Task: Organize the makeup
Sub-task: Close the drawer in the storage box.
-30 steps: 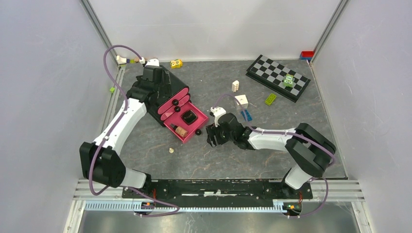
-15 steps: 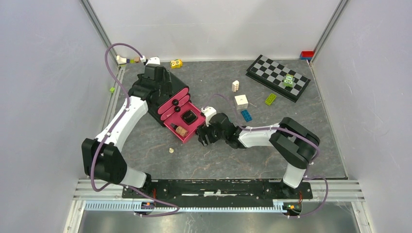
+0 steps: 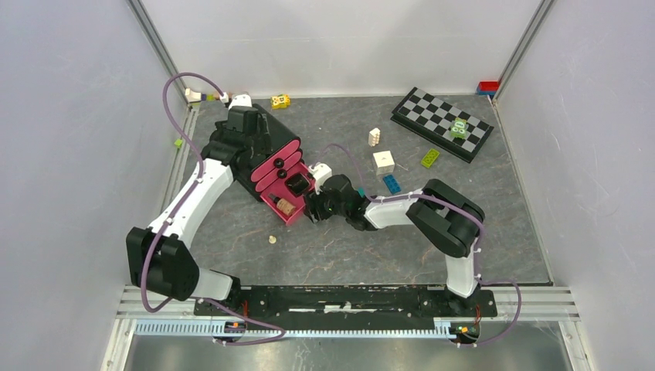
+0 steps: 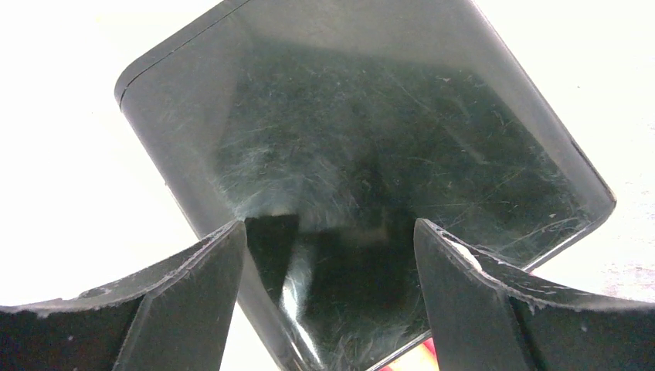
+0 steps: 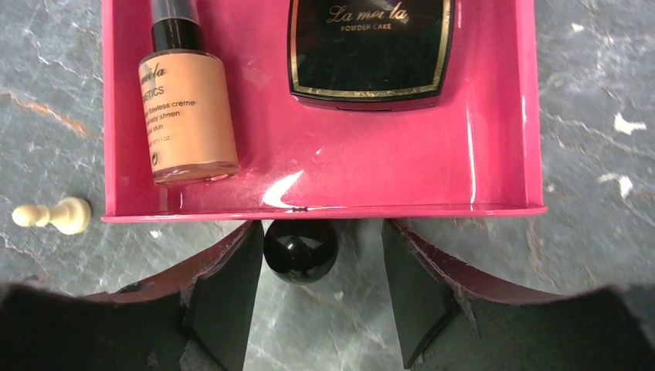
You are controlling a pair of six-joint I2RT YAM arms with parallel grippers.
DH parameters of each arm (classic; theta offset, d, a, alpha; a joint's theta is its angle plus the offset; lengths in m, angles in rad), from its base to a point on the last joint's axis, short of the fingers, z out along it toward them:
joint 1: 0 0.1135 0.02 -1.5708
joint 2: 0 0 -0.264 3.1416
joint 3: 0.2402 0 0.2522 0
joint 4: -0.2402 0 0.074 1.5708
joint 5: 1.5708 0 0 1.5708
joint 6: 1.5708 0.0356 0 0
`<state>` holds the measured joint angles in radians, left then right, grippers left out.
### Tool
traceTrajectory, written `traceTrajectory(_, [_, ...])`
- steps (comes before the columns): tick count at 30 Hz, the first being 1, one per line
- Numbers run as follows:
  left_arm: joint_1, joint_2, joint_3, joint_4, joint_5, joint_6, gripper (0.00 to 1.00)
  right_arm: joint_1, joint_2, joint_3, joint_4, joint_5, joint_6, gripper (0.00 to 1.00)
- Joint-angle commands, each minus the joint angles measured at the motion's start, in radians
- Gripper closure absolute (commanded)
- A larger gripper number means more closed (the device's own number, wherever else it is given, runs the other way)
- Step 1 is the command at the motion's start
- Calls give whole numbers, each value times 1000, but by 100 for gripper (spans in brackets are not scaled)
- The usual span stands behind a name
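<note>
Grey marbled counter point(image 3: 347, 255) lies between plain white walls, and the biggest thing on it is the black makeup organizer case point(image 3: 255, 143) with its pink drawer fronts, far on the left. My left gripper point(image 4: 330, 226) rests over the case's glossy black shell with its jaws spread wide and nothing between them; I take it to be steadying the case. Well to the right is a chessboard point(image 3: 442, 122), with loose toy blocks scattered near it that are none of my business. The bottom pink drawer point(image 5: 347, 154) stands out from the case, and in it lie a black "powder cake" compact point(image 5: 369, 46) and a peach foundation bottle point(image 5: 189, 116), side by side and apart. My right gripper point(image 5: 319, 236) straddles the drawer's round black knob point(image 5: 300, 249), jaws parted and not clamped on it. A cream chess pawn point(image 5: 52, 216) lies on the counter just beside the drawer's corner. I see no other makeup loose, so I judge the sorting nearly done: what remains is pushing this drawer shut.
</note>
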<state>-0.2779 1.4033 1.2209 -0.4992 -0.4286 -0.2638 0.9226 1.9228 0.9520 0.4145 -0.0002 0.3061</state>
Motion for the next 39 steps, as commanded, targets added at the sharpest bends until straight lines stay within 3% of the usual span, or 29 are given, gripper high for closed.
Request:
traceTrajectory(1, [3,6,-49,-122,-24,36,14,7,64,91,59,-32,10,37])
traceTrajectory(14, [4,-25,-81,-122,-45,39,14,7,198,246,117,-39,96,39])
traceTrajectory(39, [4,-19,-84,-117,-30,49,14,-31,334,350,354,-14,325,43])
